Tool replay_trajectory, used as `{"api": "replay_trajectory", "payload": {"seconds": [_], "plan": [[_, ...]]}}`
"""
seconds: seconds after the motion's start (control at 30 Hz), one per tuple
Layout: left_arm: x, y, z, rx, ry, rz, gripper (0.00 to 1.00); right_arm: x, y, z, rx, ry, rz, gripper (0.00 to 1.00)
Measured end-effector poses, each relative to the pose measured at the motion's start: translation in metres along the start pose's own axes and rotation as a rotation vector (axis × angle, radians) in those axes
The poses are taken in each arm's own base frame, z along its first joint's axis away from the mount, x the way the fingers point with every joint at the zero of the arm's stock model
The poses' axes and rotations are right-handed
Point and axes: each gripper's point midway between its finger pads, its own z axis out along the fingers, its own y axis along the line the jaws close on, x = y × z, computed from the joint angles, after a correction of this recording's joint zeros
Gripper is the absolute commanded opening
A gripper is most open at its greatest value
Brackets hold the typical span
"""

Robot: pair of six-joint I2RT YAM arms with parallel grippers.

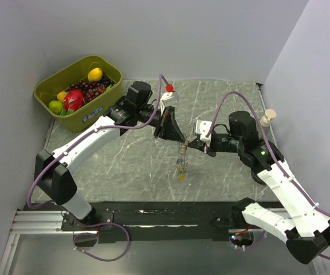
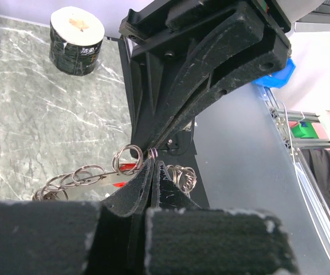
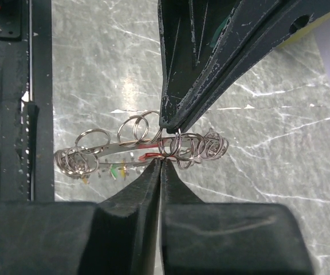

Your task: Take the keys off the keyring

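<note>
Several tiny keys (image 3: 148, 154) (red, green and yellow show) hang on the keyring (image 3: 125, 147), held above the middle of the table (image 3: 268, 86) with the left gripper (image 3: 168, 127) and right gripper (image 3: 160, 163) pinched shut on it from opposite sides; none looks freed, so next, I judge, one gripper must draw a key off while the other anchors.

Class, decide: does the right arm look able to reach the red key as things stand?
Probably yes: the right pincer is shut on the keyring beside the red key; the left pincer grips from the opposite side, leaving the way free.
</note>
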Motion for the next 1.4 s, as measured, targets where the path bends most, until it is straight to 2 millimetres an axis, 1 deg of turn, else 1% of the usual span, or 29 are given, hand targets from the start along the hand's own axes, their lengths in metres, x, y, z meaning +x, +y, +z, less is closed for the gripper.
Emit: {"api": "replay_trajectory", "payload": {"seconds": [0.03,0.17,0.27,0.43,0.57,0.77,0.87,1.1,1.27,1.4], "plan": [[0.000,0.000,0.000,0.000,0.000,0.000,0.01,0.000,0.000,0.000,-0.001,0.001,0.001,0.21],[0.000,0.000,0.000,0.001,-0.001,0.001,0.01,0.002,0.002,-0.002,-0.006,0.010,0.008,0.22],[0.001,0.000,0.000,0.003,0.000,0.000,0.01,-0.001,0.003,-0.006,-0.007,-0.002,0.024,0.25],[0.003,0.000,0.000,0.005,0.001,-0.005,0.01,-0.022,0.003,-0.017,-0.029,-0.077,0.070,0.30],[0.004,0.001,0.000,0.005,0.002,-0.009,0.01,-0.034,0.005,-0.018,-0.069,-0.127,0.119,0.31],[0.004,0.002,-0.001,0.003,0.001,-0.008,0.01,-0.029,0.001,-0.006,-0.106,-0.131,0.204,0.31],[0.004,0.002,-0.002,0.001,-0.001,-0.008,0.01,-0.027,0.001,-0.005,-0.108,-0.132,0.232,0.31],[0.004,0.001,-0.002,0.008,-0.001,-0.007,0.01,-0.030,-0.005,-0.008,-0.087,-0.150,0.236,0.31],[0.004,0.001,-0.002,0.011,-0.001,-0.008,0.01,-0.027,-0.004,-0.005,-0.094,-0.154,0.243,0.31],[0.004,0.000,-0.002,0.017,0.000,-0.007,0.01,-0.023,-0.004,-0.002,-0.103,-0.148,0.260,0.28]]}}
